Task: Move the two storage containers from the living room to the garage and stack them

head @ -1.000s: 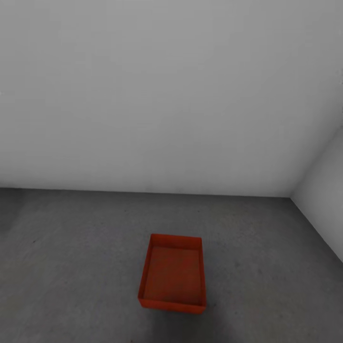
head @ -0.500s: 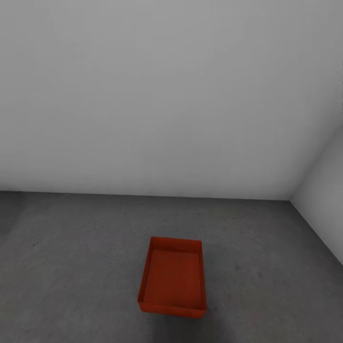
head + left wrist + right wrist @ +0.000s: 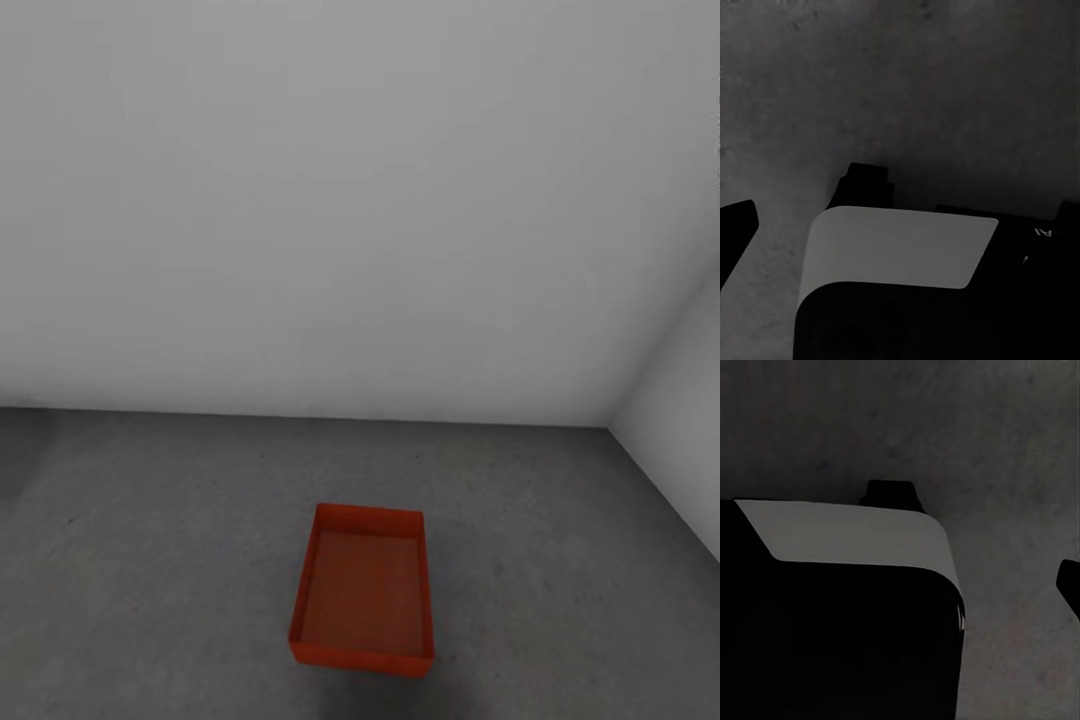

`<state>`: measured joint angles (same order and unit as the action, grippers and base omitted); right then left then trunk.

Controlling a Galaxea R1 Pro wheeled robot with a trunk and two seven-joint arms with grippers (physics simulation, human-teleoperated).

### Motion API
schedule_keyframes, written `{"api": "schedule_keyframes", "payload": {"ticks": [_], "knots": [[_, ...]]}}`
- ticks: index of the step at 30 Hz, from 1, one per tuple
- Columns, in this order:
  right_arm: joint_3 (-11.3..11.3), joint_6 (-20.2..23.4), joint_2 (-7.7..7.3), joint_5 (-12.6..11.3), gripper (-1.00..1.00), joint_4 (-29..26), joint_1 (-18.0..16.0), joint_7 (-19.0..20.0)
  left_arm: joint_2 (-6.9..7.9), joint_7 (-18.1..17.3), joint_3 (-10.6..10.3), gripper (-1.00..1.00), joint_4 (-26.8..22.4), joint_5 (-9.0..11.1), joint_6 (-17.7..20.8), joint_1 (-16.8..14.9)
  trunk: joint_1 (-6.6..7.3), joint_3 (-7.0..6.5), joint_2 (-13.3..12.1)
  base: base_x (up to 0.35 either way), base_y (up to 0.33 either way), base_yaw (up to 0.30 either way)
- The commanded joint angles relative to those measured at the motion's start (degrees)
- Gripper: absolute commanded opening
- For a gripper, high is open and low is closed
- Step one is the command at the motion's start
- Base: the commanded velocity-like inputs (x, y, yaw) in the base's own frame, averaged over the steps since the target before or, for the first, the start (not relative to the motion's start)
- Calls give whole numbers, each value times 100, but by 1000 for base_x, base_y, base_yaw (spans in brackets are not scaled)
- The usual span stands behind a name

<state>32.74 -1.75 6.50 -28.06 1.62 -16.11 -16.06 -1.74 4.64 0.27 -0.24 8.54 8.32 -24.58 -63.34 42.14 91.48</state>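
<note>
One orange-red open-top storage container (image 3: 363, 592) rests empty on the grey concrete floor (image 3: 150, 560) of the garage, low in the middle of the head view, near a corner of white walls. In the left wrist view a black finger (image 3: 736, 225) of my left gripper sits at the picture's edge over the floor. In the right wrist view a black finger (image 3: 1069, 583) of my right gripper sits at the opposite edge. Nothing lies between the fingers of either gripper, and both stand apart from the container.
White walls (image 3: 350, 200) meet in a corner at the right (image 3: 612, 420). My own white-and-black base (image 3: 896, 247) (image 3: 847, 536) shows below both wrists. Bare concrete stretches to the left and right of the container.
The whole head view has shifted slightly downward, so the camera moved. The container keeps its place on the floor.
</note>
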Motion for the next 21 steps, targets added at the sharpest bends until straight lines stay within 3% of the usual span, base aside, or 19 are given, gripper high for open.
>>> {"api": "schedule_keyframes", "payload": {"ticks": [1,21], "knots": [[48,-18,4,-50,100,16,-6,-7,-1,20,-1,100,-3,51,20,-3,0,-5,2,0,0,0],[40,-21,-34,-41,100,14,-6,-6,-27,27,-5,100,6,91,41,-1,22,-202,-38,0,0,0]]}}
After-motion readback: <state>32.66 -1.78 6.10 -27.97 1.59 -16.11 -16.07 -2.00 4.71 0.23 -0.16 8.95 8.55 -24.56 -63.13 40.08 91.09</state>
